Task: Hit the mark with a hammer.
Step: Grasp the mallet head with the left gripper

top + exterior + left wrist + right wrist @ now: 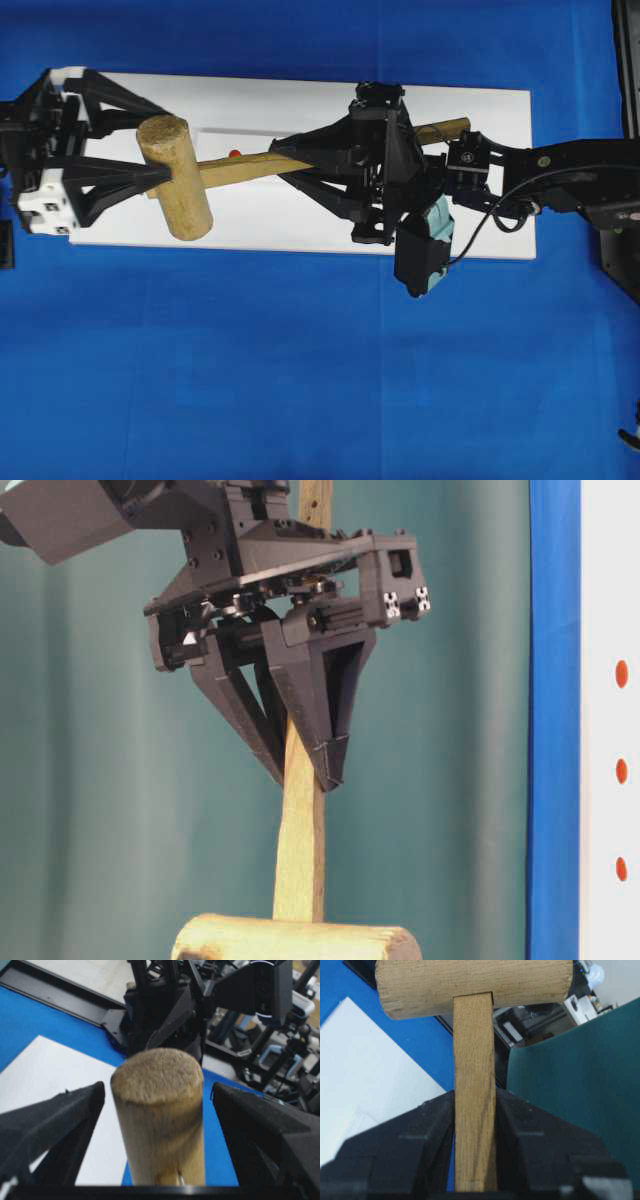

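Note:
The hammer, a light wooden mallet, is held up above the white board. Its thick head is at the left and its slim handle runs right. My right gripper is shut on the handle partway along; in the right wrist view the black fingers press both sides of the handle below the head. My left gripper stands open around the head, and its fingers leave gaps on both sides of the head. A small red mark shows just above the handle.
Blue cloth surrounds the board. The right arm's teal-cased wrist overhangs the board's front edge. In the table-level view the right gripper grips the handle before a green backdrop, with three red dots on a white strip at right.

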Motion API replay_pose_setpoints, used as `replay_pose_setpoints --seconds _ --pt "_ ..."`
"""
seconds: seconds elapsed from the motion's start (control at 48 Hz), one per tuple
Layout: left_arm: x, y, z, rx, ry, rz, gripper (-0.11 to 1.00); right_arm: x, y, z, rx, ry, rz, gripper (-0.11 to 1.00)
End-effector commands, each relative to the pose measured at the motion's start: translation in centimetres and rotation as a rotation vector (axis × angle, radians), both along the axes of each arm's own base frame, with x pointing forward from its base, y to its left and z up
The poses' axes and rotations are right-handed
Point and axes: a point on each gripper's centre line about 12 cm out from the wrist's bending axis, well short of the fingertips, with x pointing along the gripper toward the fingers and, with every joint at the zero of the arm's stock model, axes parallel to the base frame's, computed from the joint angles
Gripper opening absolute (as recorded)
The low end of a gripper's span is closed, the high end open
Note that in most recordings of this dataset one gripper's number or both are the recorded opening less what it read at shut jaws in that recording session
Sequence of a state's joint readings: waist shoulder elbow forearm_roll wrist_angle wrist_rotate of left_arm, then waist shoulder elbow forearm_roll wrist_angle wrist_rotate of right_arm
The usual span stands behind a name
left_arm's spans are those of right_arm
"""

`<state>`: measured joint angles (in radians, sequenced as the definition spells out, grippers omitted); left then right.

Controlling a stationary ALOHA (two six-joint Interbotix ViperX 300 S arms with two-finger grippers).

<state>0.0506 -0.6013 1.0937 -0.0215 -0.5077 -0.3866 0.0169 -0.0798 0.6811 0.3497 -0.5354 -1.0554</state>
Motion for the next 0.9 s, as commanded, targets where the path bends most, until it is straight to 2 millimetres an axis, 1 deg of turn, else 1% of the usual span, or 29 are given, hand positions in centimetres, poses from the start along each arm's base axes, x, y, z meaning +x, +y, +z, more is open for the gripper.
replay_pose_setpoints --seconds 0.0,0.188,0.375,0.438,0.48,0.542,0.647,0.667,0.876 --pt "0.83 0.14 0.94 -0.003 -0.026 0.004 0.93 -0.16 0.01 1.90 0.000 -0.059 -0.002 0.10" --pt "1.69 0.18 0.82 -0.045 -0.015 0.003 0.93 -0.17 -0.05 1.90 0.000 -0.059 -0.004 0.10" --pt "1.70 0.18 0.60 -0.083 0.001 0.003 0.92 -0.15 -0.12 1.96 0.001 -0.061 -0.006 0.10" --pt "1.77 0.09 0.34 -0.093 0.022 0.000 0.90 -0.12 -0.12 2.02 0.001 -0.062 -0.006 0.10" --pt "1.76 0.09 0.23 -0.100 0.031 0.000 0.86 -0.15 -0.12 1.96 0.001 -0.061 -0.006 0.10" --pt "1.79 0.09 0.23 -0.106 0.033 0.000 0.75 -0.12 -0.11 2.00 0.001 -0.061 -0.006 0.10" --pt "1.72 0.04 0.34 -0.109 0.030 -0.001 0.48 -0.10 -0.11 2.02 0.003 -0.060 -0.006 0.10" --pt "1.68 0.04 0.31 -0.109 0.032 -0.001 0.45 -0.12 -0.16 1.96 0.002 -0.058 -0.006 0.10" --pt "1.68 0.02 0.24 -0.096 0.039 -0.002 0.46 -0.11 -0.35 1.94 0.008 -0.054 -0.012 0.10"
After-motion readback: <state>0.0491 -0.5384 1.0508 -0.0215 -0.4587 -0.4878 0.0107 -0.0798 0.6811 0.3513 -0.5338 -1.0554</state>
